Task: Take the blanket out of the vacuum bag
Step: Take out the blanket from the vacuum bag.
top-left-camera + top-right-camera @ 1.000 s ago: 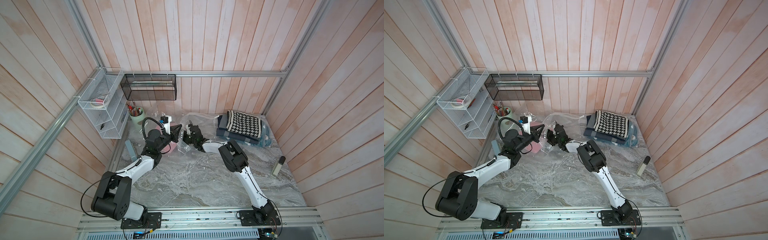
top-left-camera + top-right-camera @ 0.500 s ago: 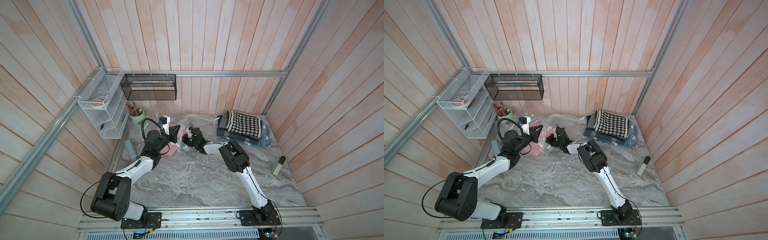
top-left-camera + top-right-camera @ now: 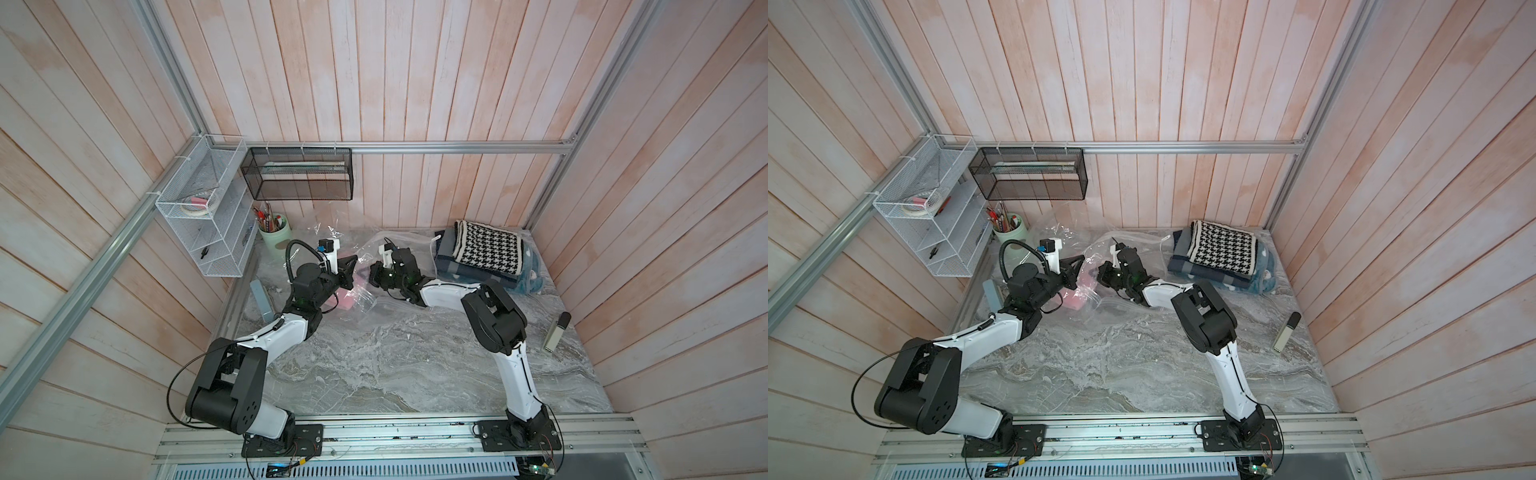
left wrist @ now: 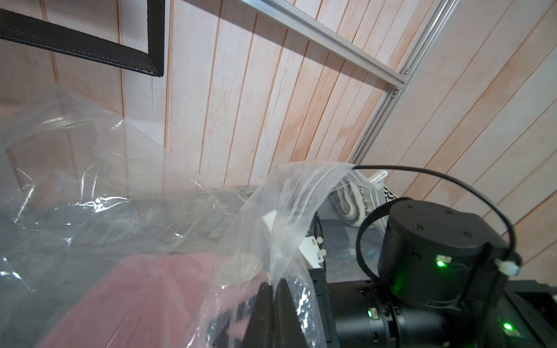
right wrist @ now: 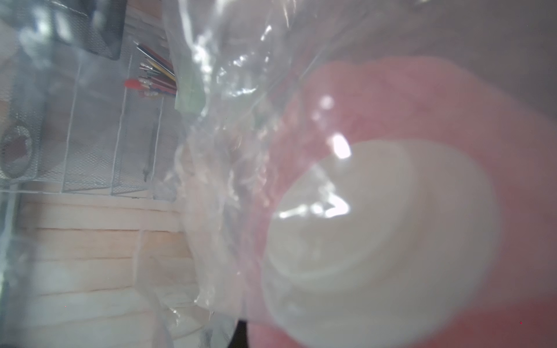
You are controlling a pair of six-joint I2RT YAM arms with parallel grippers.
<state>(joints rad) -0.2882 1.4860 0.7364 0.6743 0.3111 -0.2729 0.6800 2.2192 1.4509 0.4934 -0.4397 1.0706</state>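
- Shut since a second ago: right gripper (image 3: 374, 276), jaws then apart, now pressed together at the clear film of the vacuum bag (image 3: 363, 257); cannot tell whether any film caught between them.
- Unchanged in that time: left gripper (image 3: 352, 270), jaws closed tight on a fold of the same film; film seen draped over its dark fingers (image 4: 262, 316) in the left wrist view.
- Facing each other near the back of the marble table (image 3: 395, 353), both grippers just beside one another.
- Lying crumpled around and behind both grippers, the vacuum bag; inside it, near the left gripper, the pink blanket (image 3: 345, 298), resting low on the table.
- Very close and blurred in the right wrist view: round white valve (image 5: 376, 241) against the pink blanket, behind film.
- Well apart at back right: stack of folded blankets (image 3: 486, 253), black-and-white check on top; at back left, green pen cup (image 3: 275, 237).
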